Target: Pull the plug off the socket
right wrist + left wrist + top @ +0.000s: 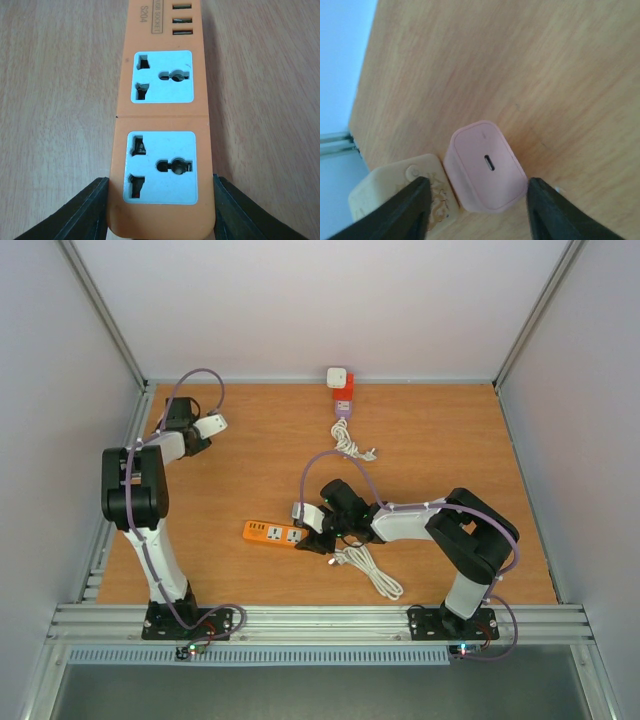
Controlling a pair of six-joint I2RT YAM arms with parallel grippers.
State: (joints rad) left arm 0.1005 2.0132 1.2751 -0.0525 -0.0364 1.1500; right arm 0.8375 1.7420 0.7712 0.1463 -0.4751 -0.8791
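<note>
A: Two sockets (161, 76) bare on the orange power strip (162, 117); right gripper (161, 184) clamps its end.
B: Plug (485, 167)?
A: Pale USB-C charger, by open left gripper (479, 186), on table (450, 440) far-left corner.

**Power strip** (272, 533): we logged it as orange, lying flat near the middle of the table (450, 440). It had two white universal sockets and three small ports on top, all empty.

**Plug** (487, 167): we logged a pale rounded cube with one slot port on its face. It was unplugged and well apart from the strip, at far left.
</note>
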